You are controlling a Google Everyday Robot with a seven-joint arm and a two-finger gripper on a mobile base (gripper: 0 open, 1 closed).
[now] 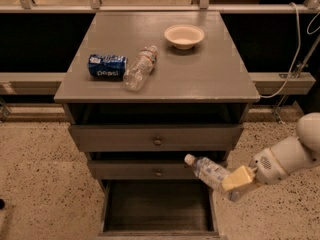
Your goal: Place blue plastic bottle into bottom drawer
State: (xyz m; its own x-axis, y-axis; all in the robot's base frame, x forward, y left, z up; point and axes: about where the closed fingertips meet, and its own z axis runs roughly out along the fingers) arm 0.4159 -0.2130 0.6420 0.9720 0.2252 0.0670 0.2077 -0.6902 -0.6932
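- cabinet (200,81): grey, three drawers, seen from above and in front in the camera view.
- gripper (233,183): at the cabinet's lower right front, just right of the bottom drawer; its tan fingers (240,176) are clamped on the base end of the bottle.
- bottle (206,170): held in the air and tilted, with its white cap pointing up-left at the middle drawer front; its body is over the bottom drawer's right rim, not inside.
- bottom drawer (159,211): pulled out from the cabinet's base, dark within.
- top drawer (125,139) and middle drawer (125,170): both pulled partly open, each with a small round knob.
- can (107,67): blue Pepsi, on its side on the left of the cabinet top.
- slim bottle (140,68): lying just right of the can; contact cannot be told.
- bowl (184,35): pale, upright, towards the back of the cabinet top, right of centre.
- arm (285,156): white, reaching in from the cabinet's right.
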